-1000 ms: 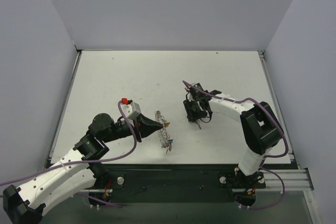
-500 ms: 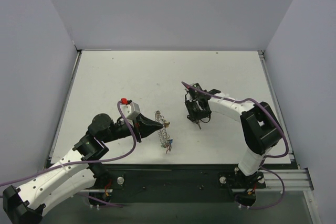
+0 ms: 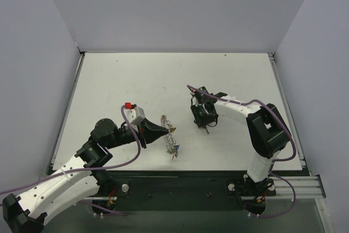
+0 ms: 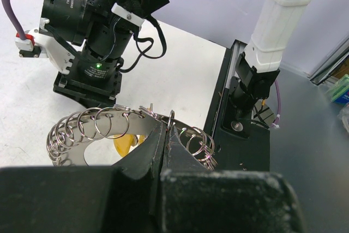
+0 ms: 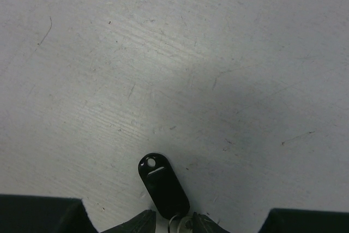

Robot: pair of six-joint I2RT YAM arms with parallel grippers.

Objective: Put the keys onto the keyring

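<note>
1. Our left gripper (image 3: 165,131) is clamped on the keyring (image 3: 170,136), held over the scratched white table (image 3: 158,75).
2. Right of the keyring, our right gripper (image 3: 203,118) brackets a black key tag (image 5: 163,185); we cannot tell whether it grips.
3. Plain grey walls (image 3: 180,9) enclose the table.

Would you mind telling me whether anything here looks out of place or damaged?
Nothing stands out. The left gripper is shut on the keyring, holding it on edge; a black key tag sits between the fingertips of the right gripper.
</note>
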